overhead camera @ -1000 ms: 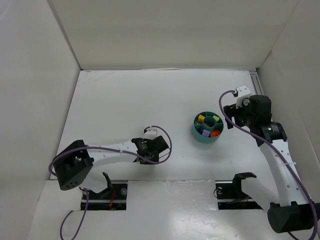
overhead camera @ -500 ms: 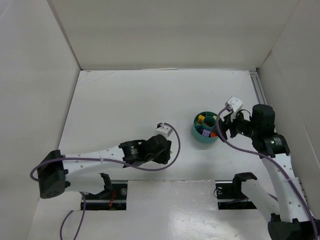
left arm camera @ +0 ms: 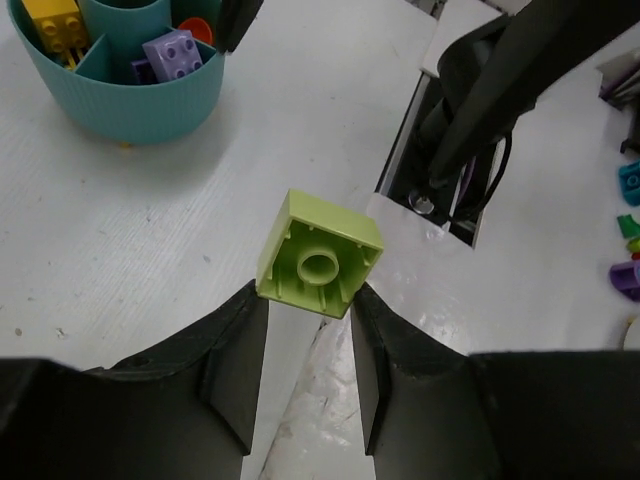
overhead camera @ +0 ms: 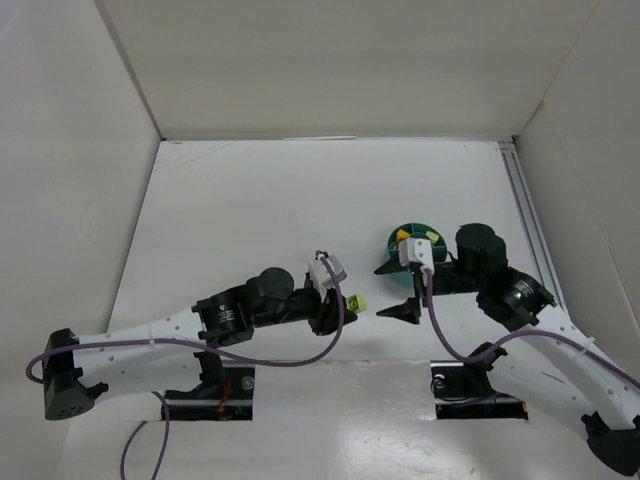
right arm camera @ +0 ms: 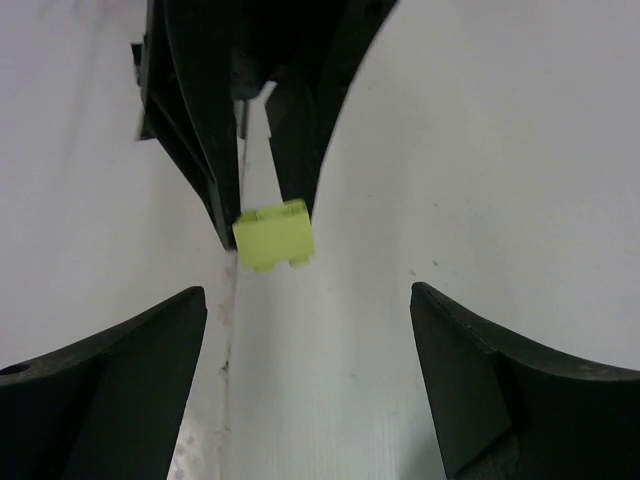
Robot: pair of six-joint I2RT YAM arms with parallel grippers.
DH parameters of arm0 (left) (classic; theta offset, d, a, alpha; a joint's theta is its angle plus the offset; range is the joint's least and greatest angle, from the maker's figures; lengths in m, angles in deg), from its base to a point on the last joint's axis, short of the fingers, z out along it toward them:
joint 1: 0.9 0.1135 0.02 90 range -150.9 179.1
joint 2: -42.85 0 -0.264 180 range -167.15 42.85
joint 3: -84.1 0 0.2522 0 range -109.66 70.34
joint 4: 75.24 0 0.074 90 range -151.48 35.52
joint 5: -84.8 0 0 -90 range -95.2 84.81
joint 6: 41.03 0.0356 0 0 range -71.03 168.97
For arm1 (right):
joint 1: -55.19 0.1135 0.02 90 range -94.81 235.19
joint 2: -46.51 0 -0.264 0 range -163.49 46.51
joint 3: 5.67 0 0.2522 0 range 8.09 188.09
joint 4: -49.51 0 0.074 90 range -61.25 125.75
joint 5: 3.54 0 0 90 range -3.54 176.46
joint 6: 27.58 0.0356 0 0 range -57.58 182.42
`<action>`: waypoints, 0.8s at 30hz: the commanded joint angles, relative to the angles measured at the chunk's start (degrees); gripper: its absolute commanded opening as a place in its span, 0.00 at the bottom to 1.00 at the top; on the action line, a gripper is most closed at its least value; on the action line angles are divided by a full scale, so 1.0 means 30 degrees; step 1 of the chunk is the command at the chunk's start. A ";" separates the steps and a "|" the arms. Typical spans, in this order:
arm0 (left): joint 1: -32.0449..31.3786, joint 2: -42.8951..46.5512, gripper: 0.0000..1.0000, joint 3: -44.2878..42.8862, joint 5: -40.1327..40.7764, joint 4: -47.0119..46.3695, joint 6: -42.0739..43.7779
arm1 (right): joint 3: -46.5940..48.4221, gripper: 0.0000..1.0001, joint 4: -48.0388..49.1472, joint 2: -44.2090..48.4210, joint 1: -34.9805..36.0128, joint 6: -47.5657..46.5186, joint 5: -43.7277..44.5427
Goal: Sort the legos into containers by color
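**Finding.** A small lime green studded plastic brick [left arm camera: 320, 255] is clenched between the fingertips of the left tool [left arm camera: 310, 305]. Its hollow underside is turned toward the wrist camera, and it appears to be held above the white tabletop [overhead camera: 250, 200].

The right tool [overhead camera: 397, 290] is released. Its jaws are spread wide and aimed at the brick from the right, without touching it.

The round teal ribbed plastic bowl [overhead camera: 402, 236] stands just on the far side of the right tool, partly hidden by that arm. A yellow brick [left arm camera: 55, 22] and a purple brick [left arm camera: 170, 52] are seen in separate compartments.

**Assessment.** A handover is judged to be in hand.

**Advice.**
- The right jaws should be centred on the brick's free flat faces, not its corners.
- The left grip should be let go only once the second grip is firm — a slip would drop the brick short of the bowl.
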 commanded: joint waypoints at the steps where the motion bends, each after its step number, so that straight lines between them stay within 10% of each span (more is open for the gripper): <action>1: -0.0087 -0.0376 0.16 -0.0933 -0.0955 -0.0813 0.1415 | 0.0751 0.87 0.2681 -0.1401 0.1994 0.0746 0.1159; 14: -0.0087 -0.0581 0.15 -0.0908 -0.0049 -0.0639 0.0864 | 0.1982 0.81 0.1161 -0.3460 0.3141 0.0746 0.3421; 24: -0.0087 0.0793 0.33 0.1083 0.3732 -0.0227 -0.2917 | 0.0731 0.83 -0.6840 -0.0941 0.1447 1.1603 1.9329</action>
